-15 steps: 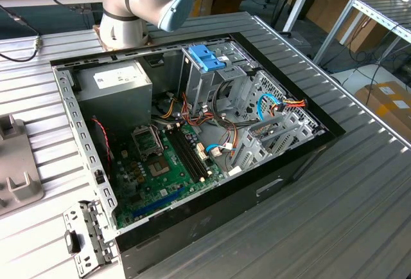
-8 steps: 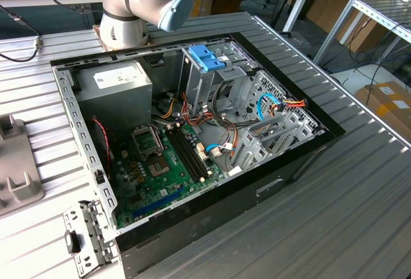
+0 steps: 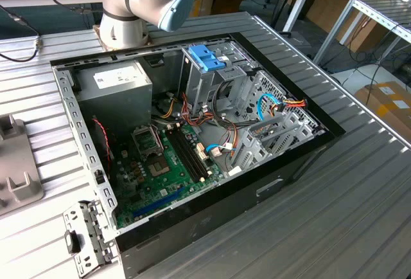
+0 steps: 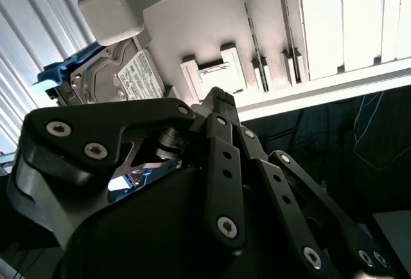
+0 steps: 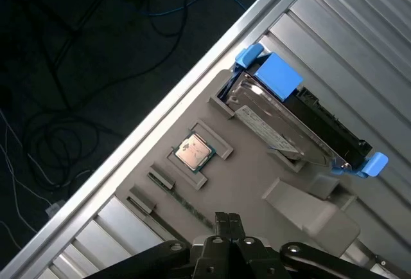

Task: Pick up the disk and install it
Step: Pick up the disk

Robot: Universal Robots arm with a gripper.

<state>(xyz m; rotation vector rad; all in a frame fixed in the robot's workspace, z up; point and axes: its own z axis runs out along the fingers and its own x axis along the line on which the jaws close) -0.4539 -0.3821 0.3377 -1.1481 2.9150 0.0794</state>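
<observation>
In the exterior view, one open computer case [image 3: 212, 227] holds a motherboard [image 3: 157, 173], a power-supply box [image 3: 119, 83] and one blue latch [image 3: 207, 57]. In the first wrist view, the disk [image 5: 282, 121] stands on edge in a slot of the grey tray [image 5: 250, 176] (one chip [image 5: 192, 152] sits in a recess beside it), while the gripper [image 5: 228, 218] hangs apart from it, fingertips pressed together on nothing. The second wrist view adds the disk's label face.

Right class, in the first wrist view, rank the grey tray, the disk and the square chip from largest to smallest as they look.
1. grey tray
2. disk
3. chip
The disk and chip both sit in the tray, so nearness to the camera hardly skews this order.
</observation>
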